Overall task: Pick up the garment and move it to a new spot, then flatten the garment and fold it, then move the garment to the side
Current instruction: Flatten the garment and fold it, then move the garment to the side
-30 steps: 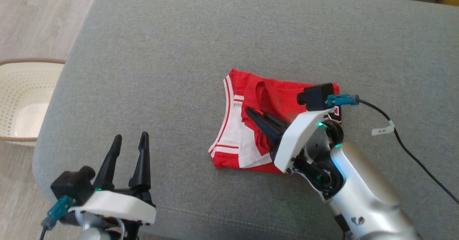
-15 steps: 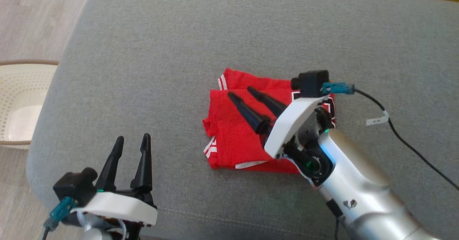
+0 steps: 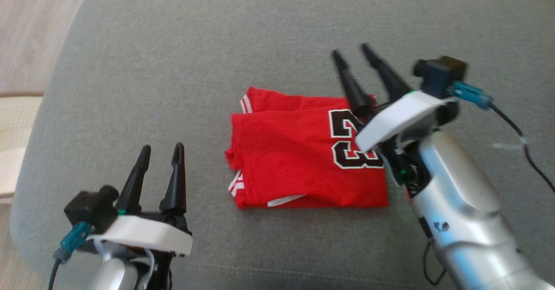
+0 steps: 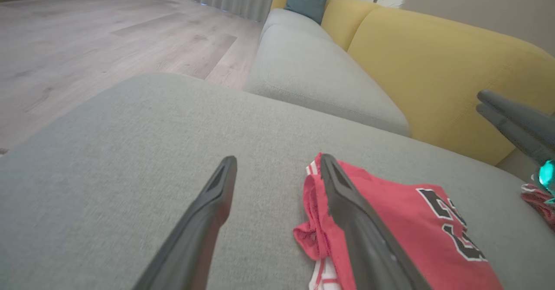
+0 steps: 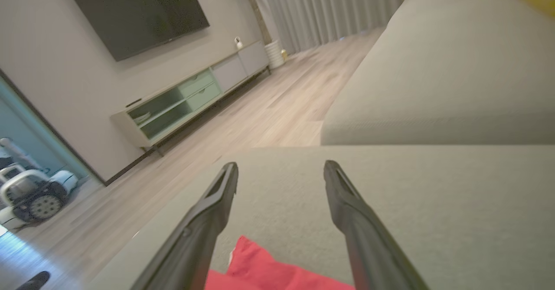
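Garment (image 3: 299, 160): a red jersey with a black-and-white number on it. It lies in the middle of the grey sofa cushion (image 3: 173, 64) as a compact, roughly rectangular packet. Layers are stacked at its left edge, where a striped hem peeks out, and a strip of white trim shows along the near edge. In the left wrist view, the garment (image 4: 390, 220) sits flat on the cushion with a slightly bunched left end.

The right arm (image 3: 459, 194) is raised over the packet's far right corner. Its jaws are spread wide and hold nothing, and the fingertips (image 3: 336, 56) point away toward the back of the sofa. From the right wrist view the red cloth (image 5: 260, 264) lies below and between the fingers, apart from them.

The left arm (image 3: 130, 238) waits near the front edge of the cushion, to the left of the garment. Its jaws are equally wide apart and empty.

Judging by how it lies, the relocating, flattening and folding look done, though the left edge is a little untidy. What seems left is the last step: take hold of the folded packet without spilling its layers and shift it to the side of the cushion.
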Robot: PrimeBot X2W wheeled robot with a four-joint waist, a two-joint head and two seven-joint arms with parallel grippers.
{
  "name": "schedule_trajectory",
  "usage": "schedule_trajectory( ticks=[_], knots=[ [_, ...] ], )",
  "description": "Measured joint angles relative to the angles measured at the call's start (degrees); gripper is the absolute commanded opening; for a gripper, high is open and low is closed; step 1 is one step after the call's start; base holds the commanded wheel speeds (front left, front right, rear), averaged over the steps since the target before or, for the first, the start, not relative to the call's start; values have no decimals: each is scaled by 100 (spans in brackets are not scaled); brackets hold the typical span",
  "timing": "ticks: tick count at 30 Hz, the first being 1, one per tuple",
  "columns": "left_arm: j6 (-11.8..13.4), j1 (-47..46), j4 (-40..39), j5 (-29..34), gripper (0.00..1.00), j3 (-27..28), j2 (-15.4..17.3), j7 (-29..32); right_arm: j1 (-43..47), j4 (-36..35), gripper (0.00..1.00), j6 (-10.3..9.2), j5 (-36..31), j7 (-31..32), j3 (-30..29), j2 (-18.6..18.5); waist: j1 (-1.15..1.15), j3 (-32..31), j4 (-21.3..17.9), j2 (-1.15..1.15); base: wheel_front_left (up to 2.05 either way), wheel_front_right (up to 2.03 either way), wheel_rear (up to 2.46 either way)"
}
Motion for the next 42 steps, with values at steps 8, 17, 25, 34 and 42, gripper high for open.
schedule_trajectory(
  ticks=[8,17,25,34,42],
  knots=[
    [94,-166,242,43,100,2,-169,-85,972,-481,100,0,-1180,-522,-1084,8,0,-226,-358,0,0,0,0],
    [137,25,485,249,100,92,-417,-178,2202,-1123,100,0,-1833,-933,-1797,62,0,-615,-682,0,0,0,0],
    [-11,347,534,564,100,249,-631,-182,2897,-1333,100,0,-1896,-1094,-2043,119,0,-864,-762,0,0,0,0],
    [-151,505,608,756,100,435,-725,-182,2979,-1349,100,0,-1896,-1109,-2046,147,0,-945,-745,0,0,0,0],
    [-268,505,639,886,100,564,-840,-182,2998,-1351,100,0,-1896,-1074,-2041,147,0,-922,-705,0,0,0,0]
  ],
)
